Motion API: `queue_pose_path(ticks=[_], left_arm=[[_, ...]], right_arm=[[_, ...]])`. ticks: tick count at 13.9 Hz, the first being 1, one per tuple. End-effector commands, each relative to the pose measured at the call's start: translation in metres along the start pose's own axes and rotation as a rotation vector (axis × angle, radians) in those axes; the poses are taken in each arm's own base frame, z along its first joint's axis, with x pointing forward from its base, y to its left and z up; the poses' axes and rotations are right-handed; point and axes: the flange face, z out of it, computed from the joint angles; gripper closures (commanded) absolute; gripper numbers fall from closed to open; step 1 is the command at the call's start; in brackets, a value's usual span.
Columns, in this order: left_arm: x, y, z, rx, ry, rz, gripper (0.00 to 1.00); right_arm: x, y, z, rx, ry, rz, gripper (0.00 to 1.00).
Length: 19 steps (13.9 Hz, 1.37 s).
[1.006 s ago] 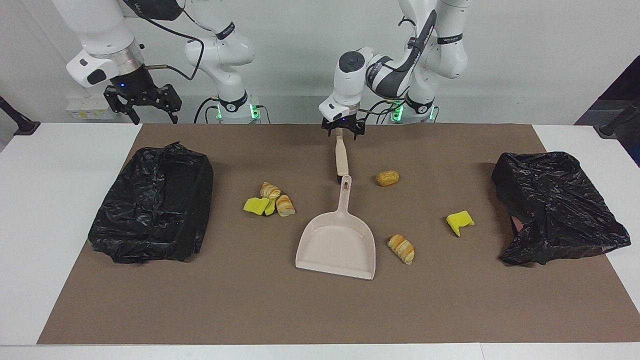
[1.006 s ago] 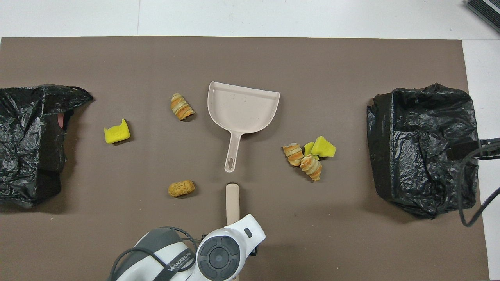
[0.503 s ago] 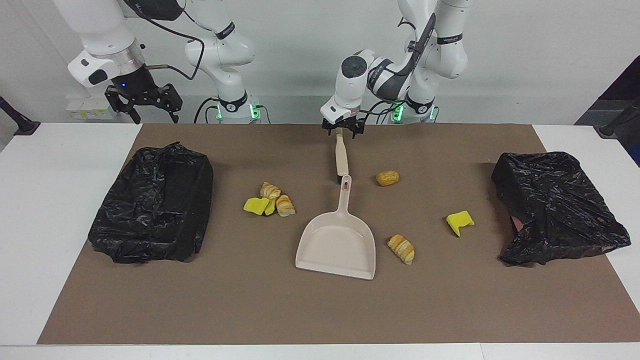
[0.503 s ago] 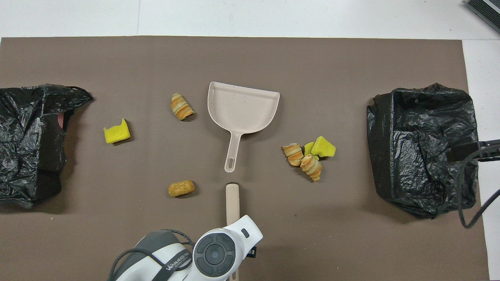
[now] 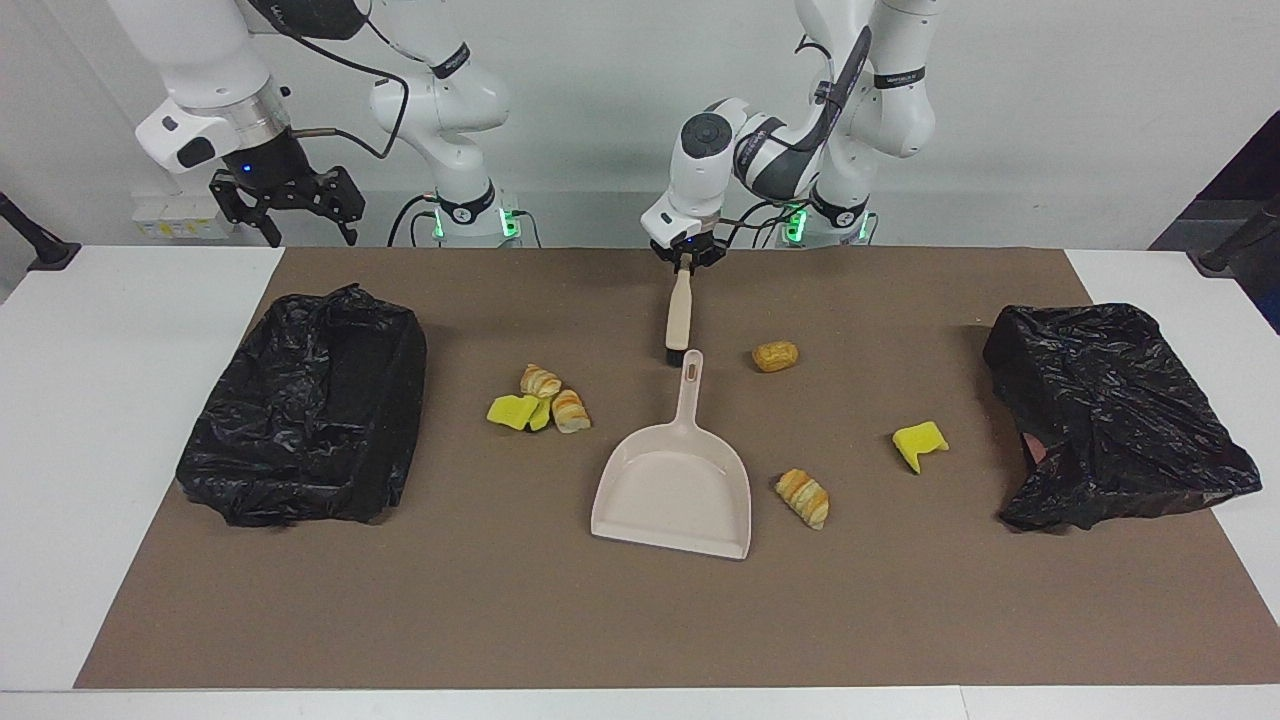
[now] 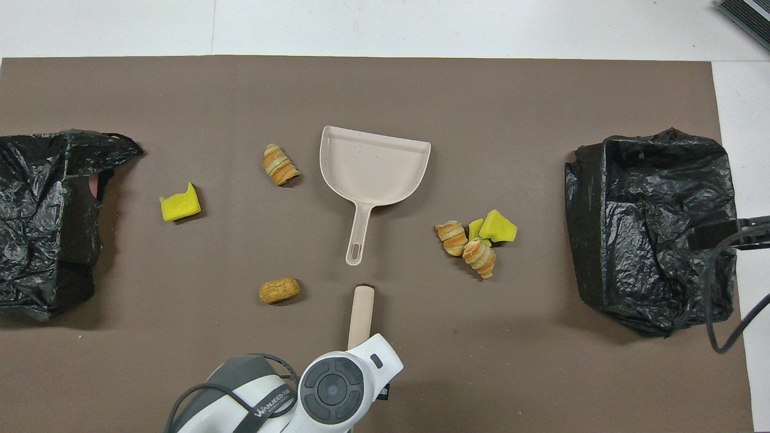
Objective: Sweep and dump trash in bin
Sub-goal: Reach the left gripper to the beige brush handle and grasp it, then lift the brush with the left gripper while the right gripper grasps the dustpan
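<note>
Brown felt-like mat (image 5: 500, 600) bears smooth beige scoop-shaped dustpan (image 5: 672, 490), crinkled bags.

Left arm down and gripping, right arm waiting raised.
The left pincer (image 5: 685, 258) is clamped tight low at the tabletop's robot-side edge, mid-length; the right pincer (image 5: 290, 215) hangs spread above the right-arm corner.

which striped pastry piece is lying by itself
The striped pastry piece beside the dustpan, toward the left arm's end. The other two lie bunched with yellow chunks toward the right arm's end.
</note>
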Motion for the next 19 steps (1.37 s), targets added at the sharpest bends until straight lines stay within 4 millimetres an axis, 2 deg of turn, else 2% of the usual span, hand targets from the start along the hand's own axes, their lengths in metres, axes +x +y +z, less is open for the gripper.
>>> queue_pose_path(ticks=[1, 4, 6, 7, 10, 12, 13, 15, 17, 18, 19], left_arm=[[0.009, -0.020, -0.027, 0.004, -0.067, -0.048, 1.00], [0.024, -0.043, -0.056, 0.006, -0.088, -0.099, 1.00], [0.037, -0.061, -0.083, 0.018, -0.078, -0.131, 1.00], [0.044, -0.072, -0.090, 0.021, -0.077, -0.150, 1.00], [0.067, -0.116, -0.116, 0.011, -0.021, -0.227, 1.00], [0.089, -0.145, -0.133, 0.011, 0.015, -0.287, 1.00], [0.096, -0.159, -0.135, 0.023, 0.028, -0.310, 1.00], [0.108, -0.197, -0.136, 0.038, 0.041, -0.329, 1.00], [0.119, -0.235, -0.135, 0.032, 0.042, -0.319, 1.00], [0.124, -0.256, -0.136, 0.024, 0.063, -0.323, 1.00], [0.128, -0.275, -0.135, 0.015, 0.078, -0.316, 1.00]], right_arm=[[-0.009, 0.001, 0.000, 0.020, -0.011, -0.025, 0.00], [-0.008, -0.003, 0.000, 0.019, -0.013, -0.022, 0.00], [-0.006, -0.020, 0.001, 0.014, -0.016, -0.017, 0.00], [-0.004, -0.038, 0.002, 0.004, -0.018, -0.004, 0.00], [0.010, -0.118, 0.015, -0.017, -0.001, 0.056, 0.00], [0.020, -0.151, 0.025, 0.028, 0.015, 0.086, 0.00], [0.028, -0.160, 0.035, 0.058, 0.002, 0.124, 0.00], [0.041, -0.220, 0.061, 0.060, 0.012, 0.173, 0.00], [0.057, -0.266, 0.099, 0.068, -0.025, 0.223, 0.00], [0.061, -0.301, 0.115, 0.087, -0.026, 0.234, 0.00], [0.067, -0.323, 0.134, 0.098, -0.018, 0.269, 0.00]])
